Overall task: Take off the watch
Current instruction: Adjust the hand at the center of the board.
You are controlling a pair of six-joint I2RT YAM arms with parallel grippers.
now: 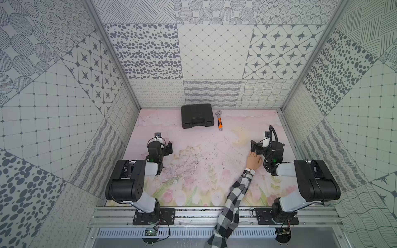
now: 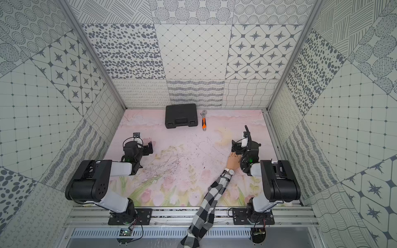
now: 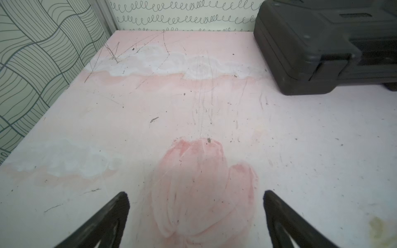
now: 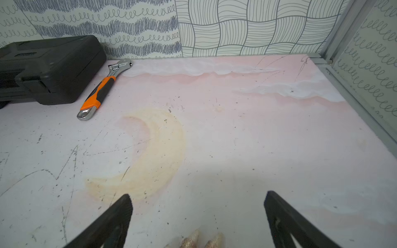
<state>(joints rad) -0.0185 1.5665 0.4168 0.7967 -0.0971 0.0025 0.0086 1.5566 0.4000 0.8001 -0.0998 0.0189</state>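
Nearest to me, the checked sleeve [image 1: 231, 201] hangs over the front rail [image 1: 193, 214] and runs up onto the pink table [image 1: 193, 150], ending at a mannequin hand [image 1: 254, 161] that lies flat with its fingers pointing toward the back wall. The watch [image 1: 251, 171] sits on the wrist, between the cuff and the hand, and shows in both top views, though its clasp is too small to make out. The right gripper [image 4: 198, 194] hangs released, jaws spread wide with nothing between them, just over the mannequin's fingertips [image 4: 202, 239], so it is past the watch rather than at it. The left gripper [image 3: 195, 192] is just as wide and empty, well apart over bare table. I'd say the job hasn't begun: the step in hand is the approach. To do it well the right arm would need to draw back toward its own base to get above the wrist, come down squarely on the strap rather than the face, and perhaps let the left claw pin the hand or forearm so the limb doesn't slide. Room is tight on that side, with the right arm's own elbow and the side wall close by. The broad stretch between the two arms is open. The black case [image 1: 197, 116] and the wrench [image 1: 219, 120] lie by the back wall, well out of the way.
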